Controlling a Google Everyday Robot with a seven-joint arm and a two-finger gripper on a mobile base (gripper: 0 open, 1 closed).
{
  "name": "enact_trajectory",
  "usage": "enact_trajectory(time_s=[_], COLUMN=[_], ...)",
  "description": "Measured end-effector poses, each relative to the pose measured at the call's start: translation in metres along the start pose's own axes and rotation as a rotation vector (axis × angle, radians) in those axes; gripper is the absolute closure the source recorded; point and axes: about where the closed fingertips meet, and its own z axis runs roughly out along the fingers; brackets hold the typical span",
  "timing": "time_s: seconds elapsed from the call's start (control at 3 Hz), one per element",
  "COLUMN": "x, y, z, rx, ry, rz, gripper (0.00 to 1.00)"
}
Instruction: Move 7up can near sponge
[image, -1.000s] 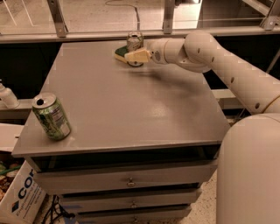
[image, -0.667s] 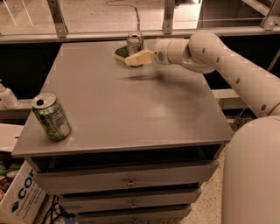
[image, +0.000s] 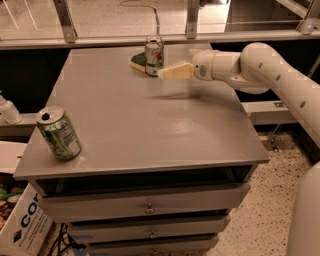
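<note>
The 7up can (image: 154, 56) stands upright at the far edge of the grey table (image: 145, 120), silver-white with green bands. The sponge (image: 138, 62) lies right against its left side, dark green top over pale yellow foam. My gripper (image: 167, 74) hangs just right of the can, a little in front of it and apart from it. Its pale fingers (image: 176, 71) point left toward the can and hold nothing. The white arm (image: 260, 70) reaches in from the right.
A darker all-green patterned can (image: 58, 133) stands near the table's front left corner. Drawers (image: 145, 205) sit below the tabletop. A metal rail (image: 150, 37) runs behind the table. A cardboard box (image: 20, 225) and a white bottle (image: 7, 110) are at the left.
The gripper has drawn back to the right, away from the can. The 7up can stays standing beside the sponge.
</note>
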Motion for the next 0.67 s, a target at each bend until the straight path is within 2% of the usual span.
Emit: enact_trajectory(time_s=[0.33,0.67], x=[0.0123,0.0137], y=[-0.0018,-0.0032], z=[-0.0478,-0.0548], rx=[-0.026,-0.024], ry=[-0.044,-0.046], rz=[0.025,0.028], gripper=[0.0,0.0])
